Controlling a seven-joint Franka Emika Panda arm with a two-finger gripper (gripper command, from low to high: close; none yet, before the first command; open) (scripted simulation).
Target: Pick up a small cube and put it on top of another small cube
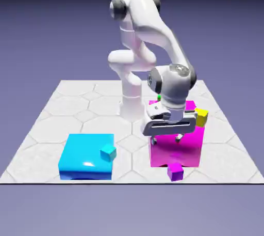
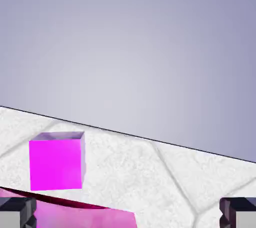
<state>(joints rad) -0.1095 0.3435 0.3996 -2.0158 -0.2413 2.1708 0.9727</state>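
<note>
Purple small cube [image 1: 175, 172] sits on the pale, cracked-pattern table [image 1: 36, 155] near its front edge, just in front of the big magenta block [image 1: 175, 153], in the exterior view. The white arm [image 1: 170, 31] reaches forward, and its gripper [image 1: 166, 140] hangs above the magenta block, fingers spread wide with nothing between them. A small yellow cube [image 1: 201, 117] shows beside the gripper, toward the exterior view's right; a bit of a green cube [image 1: 159, 97] peeks out behind. Toward the exterior view's left lies a big blue block [image 1: 85, 153], a small cyan cube [image 1: 108, 152] at its right side. In the hand view, the purple cube appears at lower left, between the table's edge and the magenta block.
</note>
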